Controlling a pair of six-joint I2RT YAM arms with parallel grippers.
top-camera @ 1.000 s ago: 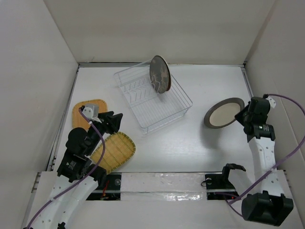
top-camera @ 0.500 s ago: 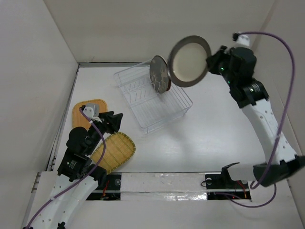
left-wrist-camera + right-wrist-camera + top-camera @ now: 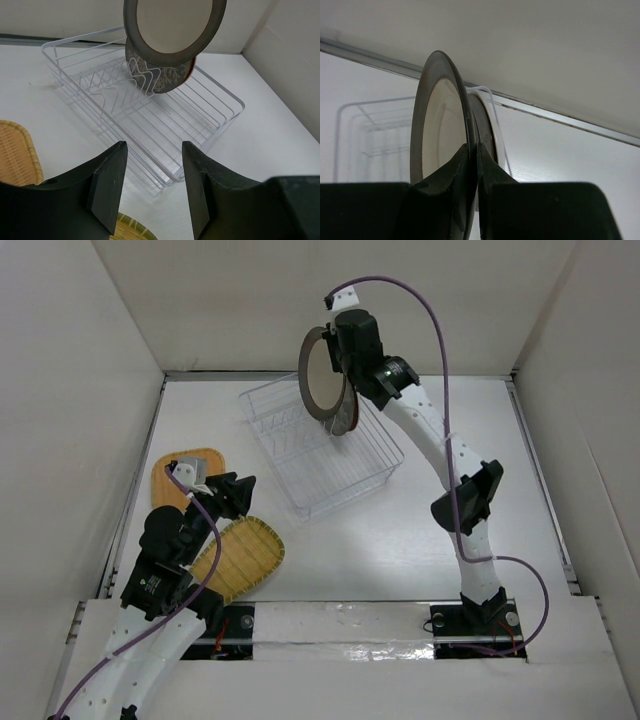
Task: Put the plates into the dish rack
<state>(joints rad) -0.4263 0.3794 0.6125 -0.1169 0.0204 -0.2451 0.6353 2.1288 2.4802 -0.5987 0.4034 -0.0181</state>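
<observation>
My right gripper [image 3: 338, 358] [image 3: 472, 148] is shut on the rim of the shiny dark metallic plate [image 3: 317, 375] [image 3: 439, 125], which has a pale centre. It holds the plate upright above the far end of the clear dish rack [image 3: 300, 490] [image 3: 222, 95], close beside the dark deer-motif plate [image 3: 347, 412] [image 3: 170, 80] that stands in the prongs. My left gripper [image 3: 241, 495] [image 3: 152, 150] is open and empty, left of the rack. The yellow woven plate [image 3: 240, 558] lies under it; the orange woven plate [image 3: 192, 462] lies beyond. The red-and-teal plate is not in view.
White walls enclose the table on the left, back and right. The right arm's elbow [image 3: 468, 498] stretches across the right half of the table. The rack sits at an angle near the back centre.
My right arm has swung the metallic plate from low at the right, up and leftwards over the rack. The plate has turned from tilted to upright. My left arm has not moved.
</observation>
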